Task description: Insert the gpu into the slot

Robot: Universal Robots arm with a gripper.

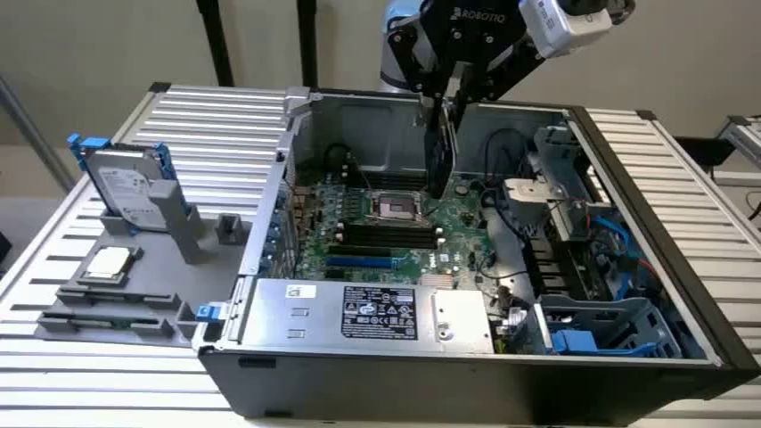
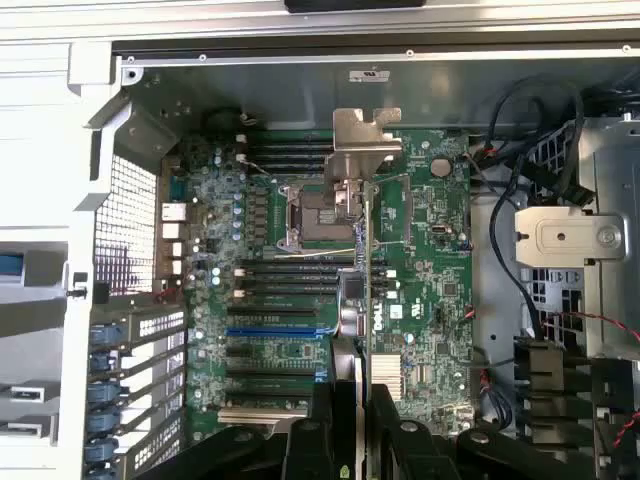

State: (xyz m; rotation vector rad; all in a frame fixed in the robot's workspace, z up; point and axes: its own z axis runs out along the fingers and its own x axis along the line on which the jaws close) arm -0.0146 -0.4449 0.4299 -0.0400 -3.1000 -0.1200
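Note:
The gpu [image 1: 440,152] hangs edge-down inside the open computer case, above the green motherboard [image 1: 458,234] near the square processor socket [image 1: 394,208]. My gripper [image 1: 443,96] is shut on its upper end. In the wrist view the gpu [image 2: 358,300] appears edge-on, with its silver bracket [image 2: 365,150] at the far end and my black fingers [image 2: 400,440] clamped on either side of it. The slot [image 1: 359,262] is a bright blue strip on the board, towards the power supply. The card is not touching it. Seen from the wrist, the slot [image 2: 272,331] lies off to one side of the card.
Black memory slots [image 1: 387,236] lie between the socket and the blue strip. A silver power supply [image 1: 369,312] fills the case's near end, and cables and a drive cage [image 1: 594,325] fill the exterior view's right. Outside stand a hard drive [image 1: 125,183] with blue rails and a processor [image 1: 110,261].

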